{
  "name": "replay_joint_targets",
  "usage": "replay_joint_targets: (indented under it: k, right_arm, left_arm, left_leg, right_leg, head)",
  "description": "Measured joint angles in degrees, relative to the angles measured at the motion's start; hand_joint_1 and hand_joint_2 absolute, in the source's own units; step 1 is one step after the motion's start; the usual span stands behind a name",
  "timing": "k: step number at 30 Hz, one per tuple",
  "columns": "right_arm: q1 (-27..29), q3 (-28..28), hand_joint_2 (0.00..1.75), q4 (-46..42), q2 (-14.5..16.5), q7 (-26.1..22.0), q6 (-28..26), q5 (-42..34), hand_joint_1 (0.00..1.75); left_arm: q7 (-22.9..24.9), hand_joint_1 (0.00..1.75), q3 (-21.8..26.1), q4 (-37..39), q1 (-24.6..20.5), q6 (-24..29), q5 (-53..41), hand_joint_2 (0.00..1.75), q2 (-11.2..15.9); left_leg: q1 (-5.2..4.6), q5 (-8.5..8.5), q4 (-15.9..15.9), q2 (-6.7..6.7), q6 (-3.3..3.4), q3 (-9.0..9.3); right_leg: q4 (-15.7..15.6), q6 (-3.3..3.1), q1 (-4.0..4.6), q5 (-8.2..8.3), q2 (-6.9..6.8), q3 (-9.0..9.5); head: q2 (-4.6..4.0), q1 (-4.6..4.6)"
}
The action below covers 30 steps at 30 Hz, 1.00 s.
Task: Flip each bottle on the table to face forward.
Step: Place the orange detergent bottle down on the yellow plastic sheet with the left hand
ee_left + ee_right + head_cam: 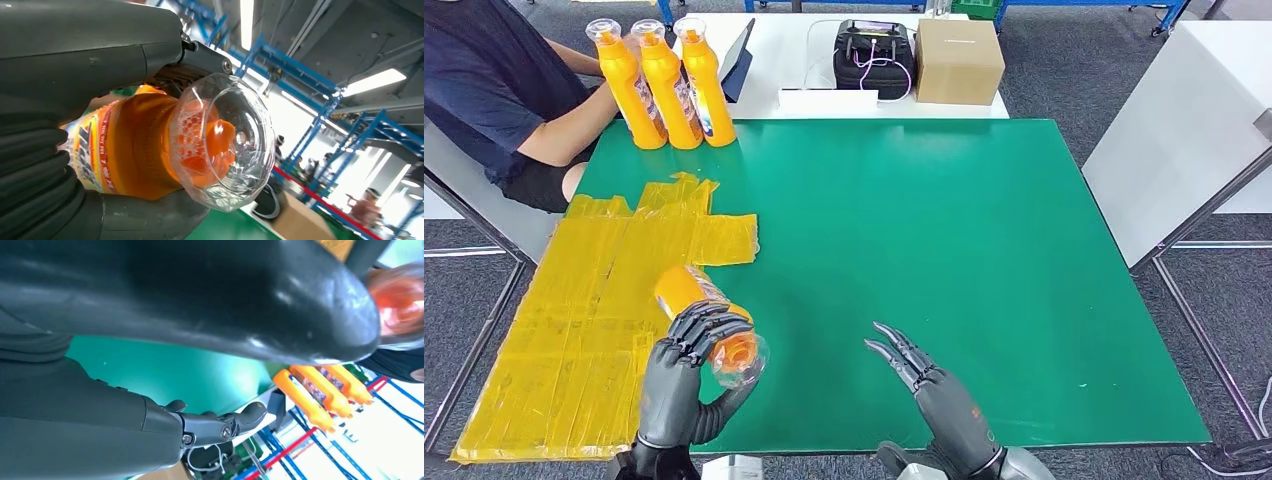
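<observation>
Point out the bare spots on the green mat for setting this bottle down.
Widest bare patch: green mat between the yellow sheets and its right edge, ahead of the right hand. Crowded: far-left corner with three standing bottles; left hand grips the bottle.

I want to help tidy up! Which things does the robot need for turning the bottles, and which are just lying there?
For the job:
- bottle held by the left hand, lying tilted near the table's front
- three upright bottles at the far left corner
- right hand, holding nothing

Just lying about:
- cardboard box
- black case with cables
- yellow sheet at the table's left edge
</observation>
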Motion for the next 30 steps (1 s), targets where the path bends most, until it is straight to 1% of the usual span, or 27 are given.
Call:
replay_joint_targets:
  k: [5, 8, 11, 15, 18, 23, 27, 28, 30]
  right_arm:
    - [0.3, -0.3, 0.0, -1.4, -1.6, -1.5, 0.4, -0.7, 0.0]
    - [0.3, -0.6, 0.0, -1.8, -2.4, -2.4, 0.8, -1.2, 0.0]
    - [0.2, -0.9, 0.0, -1.8, -2.8, -3.3, 2.2, -1.8, 0.0]
    - [-0.6, -1.5, 0.0, -1.8, -2.8, -3.7, 4.2, -2.1, 0.0]
    - [-1.4, -1.6, 0.0, -1.5, -2.4, -3.7, 5.2, -2.0, 0.0]
    - [-2.1, -1.6, 0.0, -0.8, -1.5, -3.0, 5.9, -1.4, 0.0]
    - [-2.3, -1.5, 0.0, -0.1, -0.7, -2.4, 6.3, -0.8, 0.0]
    - [-2.3, -1.5, 0.0, 0.1, -0.5, -2.3, 6.3, -0.7, 0.0]
    - [-2.3, -1.5, 0.0, 0.4, -0.1, -2.2, 6.4, -0.6, 0.0]
  left_arm:
    - [4.9, 1.75, 0.2, 7.3, -4.1, 4.1, -11.1, 1.75, 0.0]
    - [8.8, 1.75, 0.0, 14.1, -7.1, 4.4, -17.1, 1.75, 0.0]
    - [13.4, 1.75, -0.9, 22.2, -10.2, 2.4, -22.0, 1.75, 0.1]
    - [19.3, 1.75, -2.6, 33.1, -14.5, -1.7, -26.9, 1.75, 0.3]
    - [23.7, 1.75, -3.7, 39.5, -17.7, -5.0, -29.6, 1.75, 0.3]
    - [31.0, 1.75, -5.0, 45.0, -21.5, -9.1, -30.7, 1.75, 0.7]
    - [34.6, 1.75, -5.6, 47.1, -23.2, -10.7, -30.8, 1.75, 0.8]
    - [35.3, 1.4, -5.7, 47.3, -23.5, -11.2, -30.8, 1.75, 0.8]
    - [36.3, 0.53, -5.9, 47.6, -24.0, -11.8, -30.8, 1.75, 0.9]
  left_leg:
    - [-0.01, 0.01, 0.0, 0.03, 0.01, 0.02]
    - [-0.01, 0.01, 0.0, 0.03, 0.01, 0.01]
    - [-0.01, 0.01, 0.0, 0.04, 0.01, 0.0]
    - [-0.01, 0.01, 0.0, 0.09, 0.01, 0.01]
    - [-0.01, 0.0, 0.0, 0.15, 0.0, 0.12]
    - [0.02, -0.01, 0.0, 0.09, -0.02, 0.4]
    - [0.02, -0.02, 0.0, 0.1, -0.03, 0.6]
    - [0.02, -0.02, 0.0, 0.1, -0.03, 0.63]
    - [0.02, -0.01, 0.0, 0.1, -0.03, 0.68]
  right_leg:
    - [0.0, 0.01, -0.01, 0.02, 0.01, 0.01]
    - [0.0, 0.01, -0.02, 0.02, 0.01, 0.0]
    - [0.0, 0.01, -0.01, 0.01, 0.01, 0.0]
    - [0.0, 0.0, 0.0, 0.02, 0.06, 0.02]
    - [0.0, -0.04, 0.01, 0.05, 0.19, 0.11]
    - [0.0, -0.07, 0.06, 0.02, 0.17, 0.43]
    - [0.0, -0.08, 0.06, 0.01, 0.17, 0.62]
    - [0.0, -0.09, 0.06, 0.02, 0.17, 0.65]
    - [0.0, -0.14, 0.06, 0.05, 0.17, 0.69]
  head:
    - [0.0, 0.0]
    - [0.0, -0.01]
    - [0.0, 0.0]
    - [0.0, 0.01]
    - [0.0, -0.01]
    - [0.0, 0.0]
    - [0.0, 0.01]
    - [0.0, 0.01]
    - [0.0, 0.0]
